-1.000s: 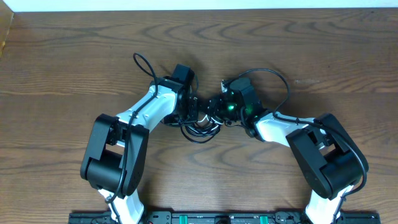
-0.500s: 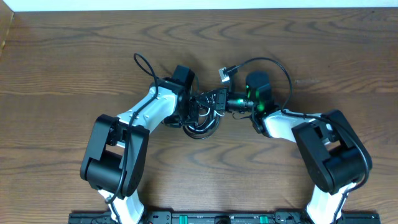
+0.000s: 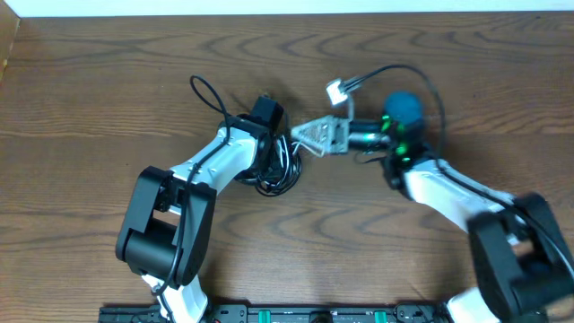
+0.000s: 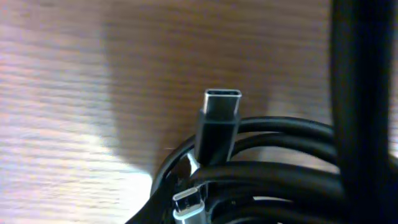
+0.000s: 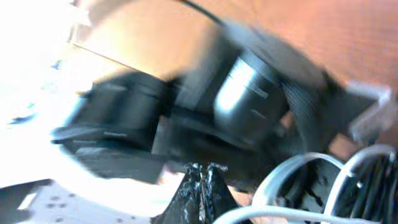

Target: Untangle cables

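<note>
The cables (image 3: pixel 280 179) lie bunched in a black coil on the wooden table, right under my left gripper (image 3: pixel 278 154). The left wrist view is filled by black coils (image 4: pixel 280 168), an upright black plug (image 4: pixel 219 124) and a silver plug (image 4: pixel 189 208) below it; its own fingers do not show. My right gripper (image 3: pixel 298 135) points left, just right of the bundle and level with the left wrist. In the right wrist view its fingertips (image 5: pixel 202 177) are pressed together, with white cable loops (image 5: pixel 292 169) at lower right. Whether anything is pinched between them is unclear.
A black wire with a pale plug end (image 3: pixel 336 90) arcs above the right wrist. Another wire loop (image 3: pixel 206 90) sticks out behind the left arm. The blurred left arm body (image 5: pixel 242 99) fills the right wrist view. The table's far edge (image 3: pixel 287 13) runs along the top.
My right gripper has closed and lifted well up off the table, its wrist turning. The black coil has shifted slightly left beneath the left gripper.
</note>
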Robot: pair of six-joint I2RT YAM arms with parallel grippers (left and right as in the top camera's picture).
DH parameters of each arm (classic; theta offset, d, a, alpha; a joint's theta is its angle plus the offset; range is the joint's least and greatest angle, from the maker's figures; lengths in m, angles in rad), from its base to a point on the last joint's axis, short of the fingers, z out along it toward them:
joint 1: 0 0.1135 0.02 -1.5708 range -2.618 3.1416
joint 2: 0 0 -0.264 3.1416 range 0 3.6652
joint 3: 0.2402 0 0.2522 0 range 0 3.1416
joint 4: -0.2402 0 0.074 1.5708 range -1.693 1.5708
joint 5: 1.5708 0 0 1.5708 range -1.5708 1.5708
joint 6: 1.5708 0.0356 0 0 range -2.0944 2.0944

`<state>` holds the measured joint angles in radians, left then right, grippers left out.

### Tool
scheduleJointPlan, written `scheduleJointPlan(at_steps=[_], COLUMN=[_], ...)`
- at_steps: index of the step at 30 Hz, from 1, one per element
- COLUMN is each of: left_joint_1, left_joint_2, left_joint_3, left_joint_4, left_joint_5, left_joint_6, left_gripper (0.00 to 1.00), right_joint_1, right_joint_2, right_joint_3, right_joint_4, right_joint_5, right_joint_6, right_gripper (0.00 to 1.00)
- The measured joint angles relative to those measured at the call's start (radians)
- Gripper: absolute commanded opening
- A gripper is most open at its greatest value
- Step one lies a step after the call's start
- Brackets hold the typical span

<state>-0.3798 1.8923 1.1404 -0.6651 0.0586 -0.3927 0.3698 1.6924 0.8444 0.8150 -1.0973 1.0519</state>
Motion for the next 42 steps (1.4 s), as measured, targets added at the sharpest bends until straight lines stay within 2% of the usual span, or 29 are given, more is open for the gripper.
scheduleJointPlan(at_steps=[5,11,15,24,27,30,34,38,42], left_joint_1=[0.032,0.090,0.131,0.152,0.156,0.164,0.172,0.174,0.174], left_joint_2=[0.000,0.000,0.000,0.000,0.000,-0.003,-0.004,-0.004,-0.004], left_joint_3=[0.000,0.000,0.000,-0.001,-0.001,-0.002,-0.002,-0.002,-0.002], left_joint_4=[-0.032,-0.061,-0.068,-0.067,-0.064,-0.050,-0.023,-0.015,-0.008], left_joint_5=[-0.011,0.002,0.013,0.018,0.034,0.068,0.136,0.173,0.192], left_joint_6=[-0.007,-0.005,-0.006,-0.006,-0.002,0.016,0.050,0.062,0.069], left_gripper=[0.33,0.42,0.42,0.43,0.44,0.44,0.44,0.44,0.44], right_joint_1=[-0.080,-0.112,-0.139,-0.153,-0.153,-0.150,-0.134,-0.109,-0.082], right_joint_2=[-0.134,-0.134,-0.134,-0.134,-0.134,-0.134,-0.134,-0.128,-0.092], right_joint_3=[0.024,0.026,0.026,0.026,0.026,0.029,0.031,0.031,0.032], right_joint_4=[0.017,0.012,0.005,-0.135,-0.228,-0.374,-0.535,-0.614,-0.644], right_joint_5=[-0.027,-0.106,-0.156,-0.190,-0.173,-0.111,0.006,0.099,0.156], right_joint_6=[0.005,0.005,0.004,-0.046,-0.077,-0.119,-0.160,-0.183,-0.195], right_gripper=[0.01,0.01,0.01,0.01,0.01,0.17,0.29,0.34,0.35])
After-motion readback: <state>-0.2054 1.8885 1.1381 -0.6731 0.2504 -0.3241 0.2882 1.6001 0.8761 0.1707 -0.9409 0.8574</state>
